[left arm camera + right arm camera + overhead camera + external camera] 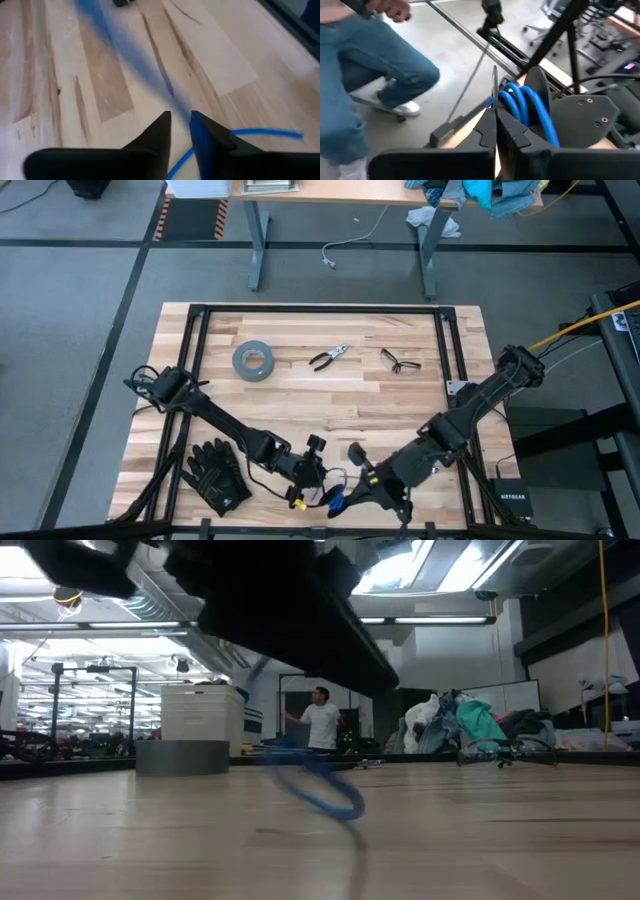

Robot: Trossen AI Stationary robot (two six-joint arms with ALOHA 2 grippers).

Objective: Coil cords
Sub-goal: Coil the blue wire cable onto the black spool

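Cords, thin bendy blue and black cable (335,500) | held up over the table's near edge, between both grippers | left gripper (180,120) pinching the blue strand | right gripper (496,116) squeezed tight, blue loops just beside its fingers.

You are working in a large open lab or workshop: a pale butcher-block wooden table (330,395) framed by black metal rails stands on a smooth grey floor, with long ceiling light strips (420,570), a height-adjustable desk (340,195) and a standing person (321,720) beyond.
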